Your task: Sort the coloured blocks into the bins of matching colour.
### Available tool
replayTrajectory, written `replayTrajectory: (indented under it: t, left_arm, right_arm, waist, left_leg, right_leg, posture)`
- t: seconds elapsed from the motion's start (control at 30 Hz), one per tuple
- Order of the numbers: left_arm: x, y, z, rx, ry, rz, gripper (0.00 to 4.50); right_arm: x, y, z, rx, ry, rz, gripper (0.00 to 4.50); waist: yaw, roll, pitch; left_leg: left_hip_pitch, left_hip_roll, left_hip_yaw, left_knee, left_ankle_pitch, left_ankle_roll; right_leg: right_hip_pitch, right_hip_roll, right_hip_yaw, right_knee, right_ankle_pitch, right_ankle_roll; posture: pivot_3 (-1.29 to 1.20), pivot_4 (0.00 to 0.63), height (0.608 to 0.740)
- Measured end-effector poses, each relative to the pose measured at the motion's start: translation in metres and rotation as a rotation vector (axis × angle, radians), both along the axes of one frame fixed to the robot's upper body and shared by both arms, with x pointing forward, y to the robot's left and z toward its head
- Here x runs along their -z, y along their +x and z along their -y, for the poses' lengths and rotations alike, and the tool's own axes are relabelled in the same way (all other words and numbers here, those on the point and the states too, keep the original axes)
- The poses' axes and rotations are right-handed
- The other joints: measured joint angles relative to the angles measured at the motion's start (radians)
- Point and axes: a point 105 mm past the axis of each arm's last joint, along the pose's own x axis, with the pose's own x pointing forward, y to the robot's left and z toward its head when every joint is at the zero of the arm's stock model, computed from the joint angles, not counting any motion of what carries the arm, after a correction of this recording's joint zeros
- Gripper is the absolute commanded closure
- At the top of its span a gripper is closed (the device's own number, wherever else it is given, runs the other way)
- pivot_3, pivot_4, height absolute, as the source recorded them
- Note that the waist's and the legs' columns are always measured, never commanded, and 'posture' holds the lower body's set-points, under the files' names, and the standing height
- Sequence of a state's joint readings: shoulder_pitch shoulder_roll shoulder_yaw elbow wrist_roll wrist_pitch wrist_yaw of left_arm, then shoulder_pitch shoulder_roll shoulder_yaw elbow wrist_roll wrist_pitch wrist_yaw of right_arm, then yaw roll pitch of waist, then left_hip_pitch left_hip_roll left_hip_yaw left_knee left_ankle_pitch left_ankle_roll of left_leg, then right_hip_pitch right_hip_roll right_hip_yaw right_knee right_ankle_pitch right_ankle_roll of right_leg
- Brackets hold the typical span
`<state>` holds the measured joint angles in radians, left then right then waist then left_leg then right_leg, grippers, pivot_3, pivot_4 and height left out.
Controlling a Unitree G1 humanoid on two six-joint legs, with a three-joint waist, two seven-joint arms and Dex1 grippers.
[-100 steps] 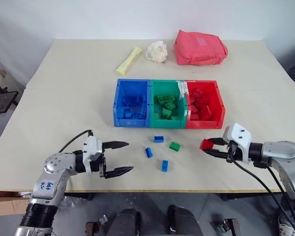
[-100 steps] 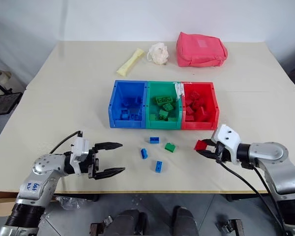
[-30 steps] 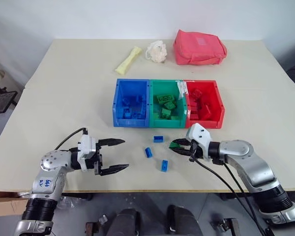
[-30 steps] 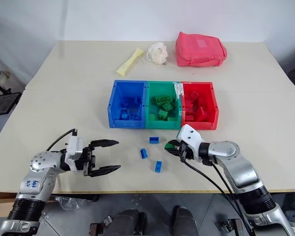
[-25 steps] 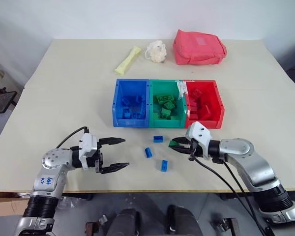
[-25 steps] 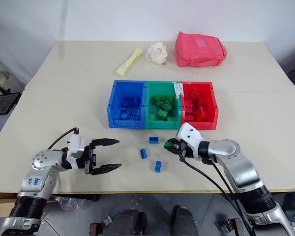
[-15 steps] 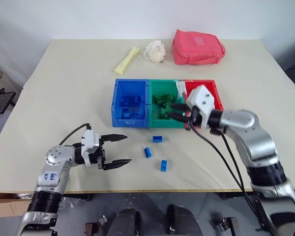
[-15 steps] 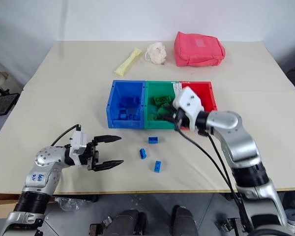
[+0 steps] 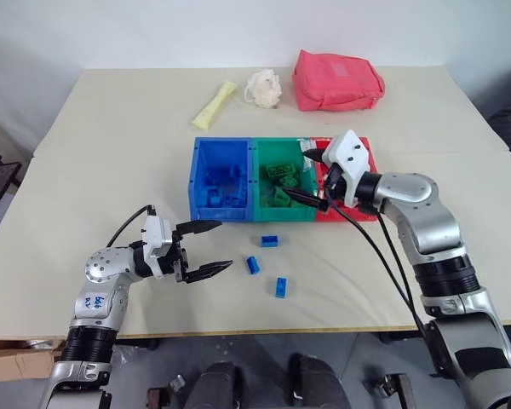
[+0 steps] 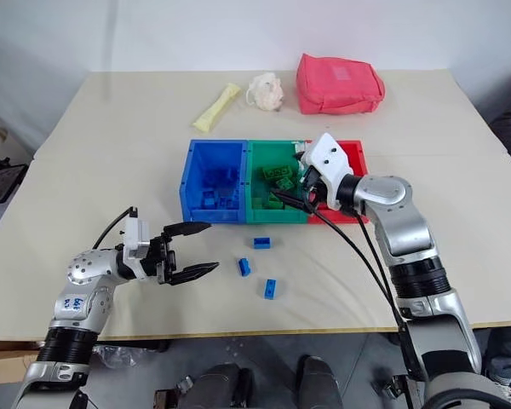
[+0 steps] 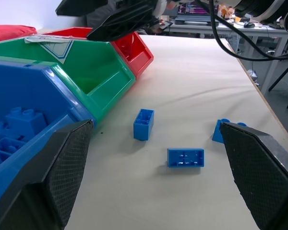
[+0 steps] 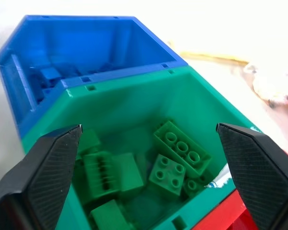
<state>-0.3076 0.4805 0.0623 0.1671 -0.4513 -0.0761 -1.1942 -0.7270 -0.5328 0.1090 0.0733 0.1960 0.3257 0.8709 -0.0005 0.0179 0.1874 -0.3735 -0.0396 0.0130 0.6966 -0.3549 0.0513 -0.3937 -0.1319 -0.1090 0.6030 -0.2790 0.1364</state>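
Three blue blocks [image 9: 269, 241], three bins [image 9: 224, 177]

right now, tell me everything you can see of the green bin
The green bin is the middle one of three joined open-top plastic boxes, blue at its left, red at its right. It stands upright on the table, glossy, with several studded green bricks piled inside. The right gripper hangs over it with fingers open.

Glossy plastic bins [image 9: 225, 179], studded plastic blocks [image 9: 269, 241], matt smooth table [image 9: 111, 162]
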Motion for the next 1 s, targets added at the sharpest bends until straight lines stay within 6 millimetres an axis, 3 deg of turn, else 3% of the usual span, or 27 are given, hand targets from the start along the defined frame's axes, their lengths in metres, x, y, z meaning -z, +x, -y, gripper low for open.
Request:
replayTrajectory:
  t: [0.1,0.27,0.37,0.57,0.77,1.0]
  left_arm:
    - [0.0,0.002,-0.001,-0.011,-0.002,-0.004,0.0]
    - [0.013,-0.006,-0.004,0.014,0.065,-0.044,0.0]
    - [0.019,-0.011,-0.002,0.053,0.116,-0.059,0.0]
    - [0.027,-0.02,-0.012,0.103,0.227,-0.065,0.0]
    - [0.027,-0.022,-0.012,0.114,0.23,-0.061,0.0]
    - [0.028,-0.03,-0.007,0.118,0.215,-0.051,0.0]
  right_arm:
    - [0.009,-0.024,0.004,-0.087,-0.028,-0.032,0.02]
    - [0.045,-0.072,0.033,-0.205,-0.132,-0.186,0.02]
    - [0.051,-0.084,0.048,-0.207,-0.189,-0.223,0.02]
    - [0.081,-0.113,0.094,-0.148,-0.326,-0.384,0.02]
    - [0.074,-0.117,0.084,-0.173,-0.317,-0.346,0.02]
    - [0.087,-0.114,0.025,-0.271,-0.235,-0.346,0.02]
  waist:
    - [0.004,0.0,0.0]
    - [0.011,0.0,0.0]
    - [0.011,0.0,0.0]
    - [0.023,0.0,0.0]
    - [0.023,0.0,0.0]
    - [0.023,0.0,0.0]
  left_leg:
    - [0.0,-0.001,-0.001,0.0,0.0,0.0]
    - [0.0,-0.001,0.001,0.001,0.0,0.001]
    - [0.001,0.001,0.003,0.001,0.0,0.001]
    - [0.001,0.001,0.003,0.0,-0.001,0.0]
    - [0.001,0.002,0.003,0.001,-0.001,-0.001]
    - [0.001,0.003,0.002,0.001,-0.001,-0.001]
  right_leg:
    - [0.001,-0.001,0.0,0.0,0.0,0.0]
    - [0.001,-0.001,0.0,-0.003,0.0,0.0]
    - [0.002,0.0,0.002,-0.003,0.0,0.0]
    - [0.002,-0.002,0.003,-0.005,0.0,0.0]
    - [0.002,-0.004,0.005,-0.005,0.0,0.0]
    - [0.002,-0.003,0.005,-0.006,0.0,0.0]
  posture:
    - [0.0,0.15,0.74]
    - [0.0,0.15,0.74]
    - [0.0,0.15,0.74]
    - [0.0,0.15,0.74]
    - [0.0,0.15,0.74]
    - [0.0,0.15,0.74]
